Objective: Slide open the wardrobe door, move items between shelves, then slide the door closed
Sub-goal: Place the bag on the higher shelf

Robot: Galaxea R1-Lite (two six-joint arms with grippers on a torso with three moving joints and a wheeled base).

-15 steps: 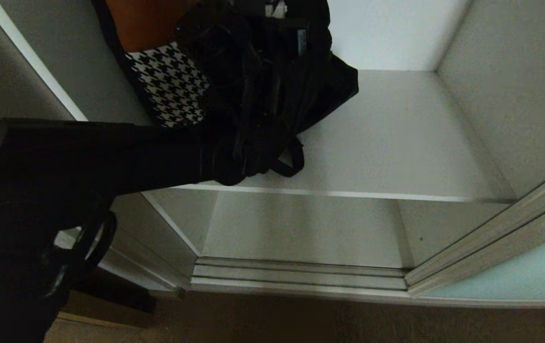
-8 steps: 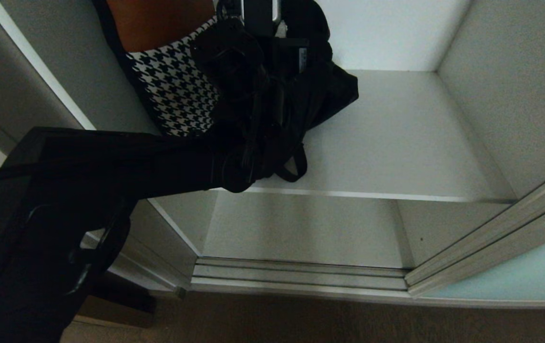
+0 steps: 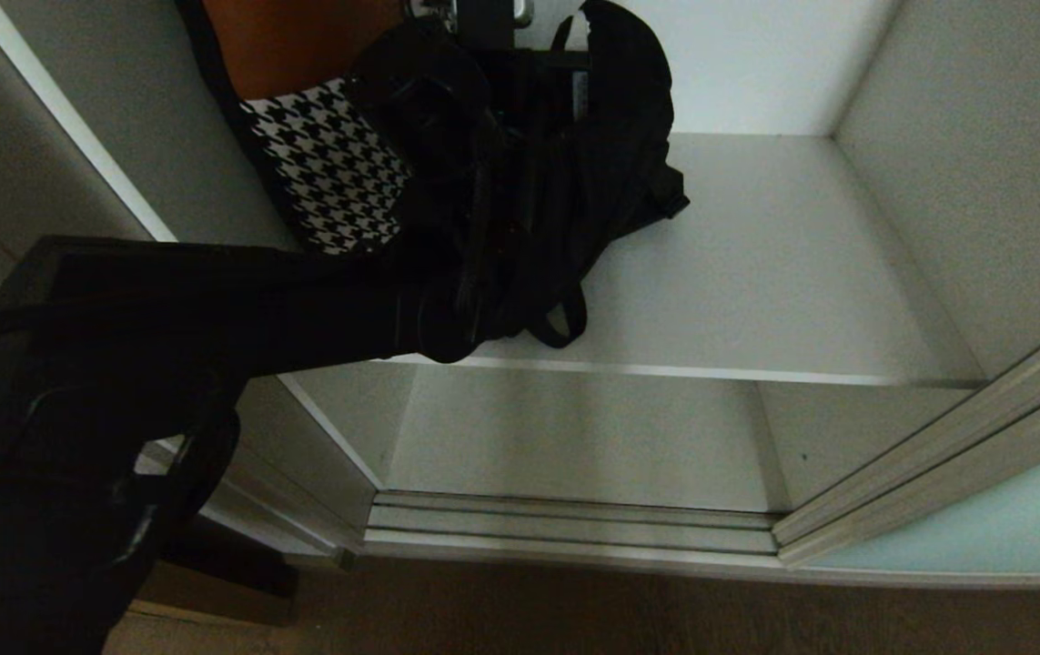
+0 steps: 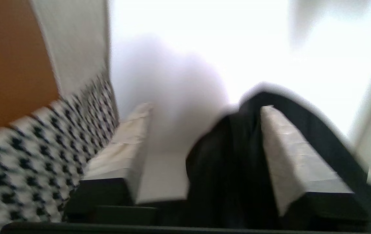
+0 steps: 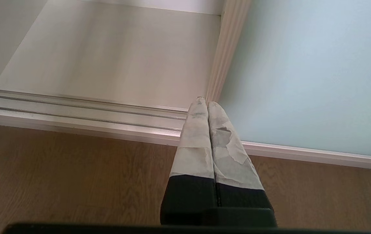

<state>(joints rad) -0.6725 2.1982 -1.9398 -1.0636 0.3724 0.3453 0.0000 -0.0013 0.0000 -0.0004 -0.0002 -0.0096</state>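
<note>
Up on the upper shelf (image 3: pixel 756 273) we have our left gripper (image 4: pixel 201 152) reaching in among a bag (image 3: pixel 574 164) of black fabric and a separate houndstooth bag with an orange part (image 3: pixel 292 36) above it; the bags sit at the shelf's left end, against the white side wall (image 3: pixel 146 155), with a strap loop (image 3: pixel 560 318) lying near the front edge; in the left wrist view our two pale padded fingers (image 4: pixel 289 162) stand well apart, and a fold of the black fabric lies between them against the one finger, but we cannot tell whether it is gripped or only resting there; the houndstooth cloth lies just outside the other finger. Our left arm (image 3: pixel 210 300) crosses the head view from the lower left up to the bags; below, the lower shelf (image 3: pixel 574 437) shows bare board behind the ribbed silver floor track (image 3: pixel 574 528). The sliding wardrobe door (image 3: pixel 1011 528), frosted pale aqua glass in its silver frame, stands pushed to the right, leaving this bay uncovered; in the right wrist view our right gripper (image 5: pixel 207 105) hangs low over the wooden floor (image 5: pixel 75 178) with its taped fingers pressed together and nothing between them, its tips near the door's frame edge and the track.
</note>
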